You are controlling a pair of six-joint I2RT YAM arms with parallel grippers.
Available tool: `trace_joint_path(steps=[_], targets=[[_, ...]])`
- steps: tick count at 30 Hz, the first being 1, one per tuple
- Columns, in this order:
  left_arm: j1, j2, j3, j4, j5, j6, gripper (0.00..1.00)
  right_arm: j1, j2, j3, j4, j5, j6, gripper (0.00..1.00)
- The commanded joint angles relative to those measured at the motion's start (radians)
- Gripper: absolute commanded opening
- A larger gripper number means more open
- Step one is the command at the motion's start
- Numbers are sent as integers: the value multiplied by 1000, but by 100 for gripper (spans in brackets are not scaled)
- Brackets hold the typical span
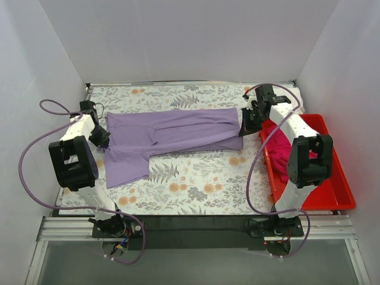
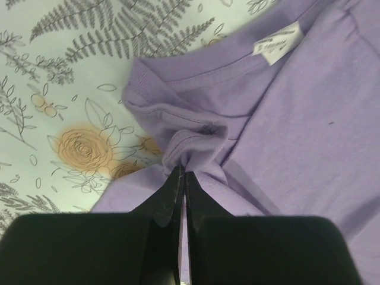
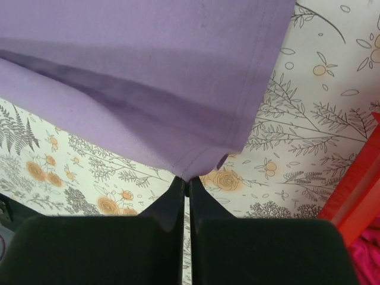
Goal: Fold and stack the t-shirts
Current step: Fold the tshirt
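The lavender t-shirt is stretched sideways across the floral tablecloth, folded lengthwise, with one sleeve hanging toward the front. My left gripper is shut on a bunch of fabric beside the collar; the white neck label shows. My right gripper is shut on the hem corner and holds it above the cloth. The magenta t-shirt lies crumpled in the red bin. The white t-shirt is partly in view at the back right corner of the table.
The red plastic bin stands along the right side of the table, and its edge shows in the right wrist view. The grey-and-orange floral tablecloth covers the table. White walls enclose three sides.
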Motion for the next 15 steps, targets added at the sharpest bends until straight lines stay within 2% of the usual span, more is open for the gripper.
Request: trace_joint_path(steps=[1,15], targets=[[4,11,75,-11,21,10,0,-13,35,60,22,-25,22,1],[4,78,129,15,45,7,0,-17,129,122,68,38,-1,1]])
